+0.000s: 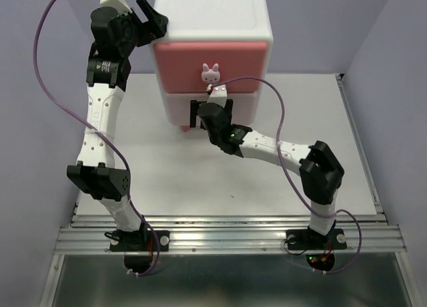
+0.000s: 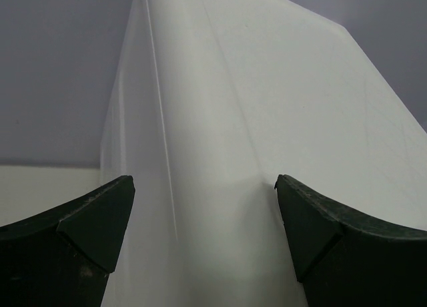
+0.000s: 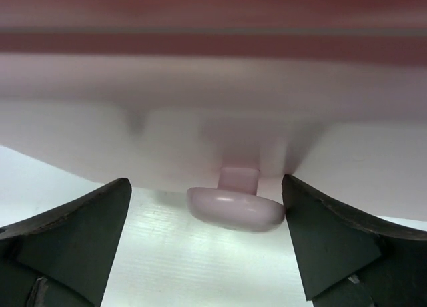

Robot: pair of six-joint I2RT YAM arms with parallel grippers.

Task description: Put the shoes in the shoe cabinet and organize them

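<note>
A: Closest in, on the white table: any shoes?

B: None. No orange or black sneaker anywhere in the three views.

A: Next out, centre of the overhead frame?

B: There, the right gripper, down low at the front of the shoe cabinet. Fingers spread wide, clamped on nothing. In its wrist view, a pale pink knob on the lower drawer between them, just beside the finger at frame right. Touching or not, cannot tell.

A: And the drawers?

B: Paler pink lower drawer right behind that gripper. Darker pink upper drawer just above it in the frame, with a white bunny knob at its middle. Both seemingly pushed in flush.

A: Farthest back, upper left?

B: Up there, the left gripper, against the cabinet's upper-left corner. Fingers apart too, straddling a white corner edge in the wrist view, gripping nothing. Looks more like bracing than holding.

A: Progress, then?

B: Probably near the end: no shoe out on the table, both drawers apparently shut, both grippers empty-handed. Shoes presumably inside the cabinet, yet hidden, so neither pairing nor order checkable from here. Left to do, at a guess: back both arms away, and perhaps make sure of the lower drawer sitting fully home.
</note>
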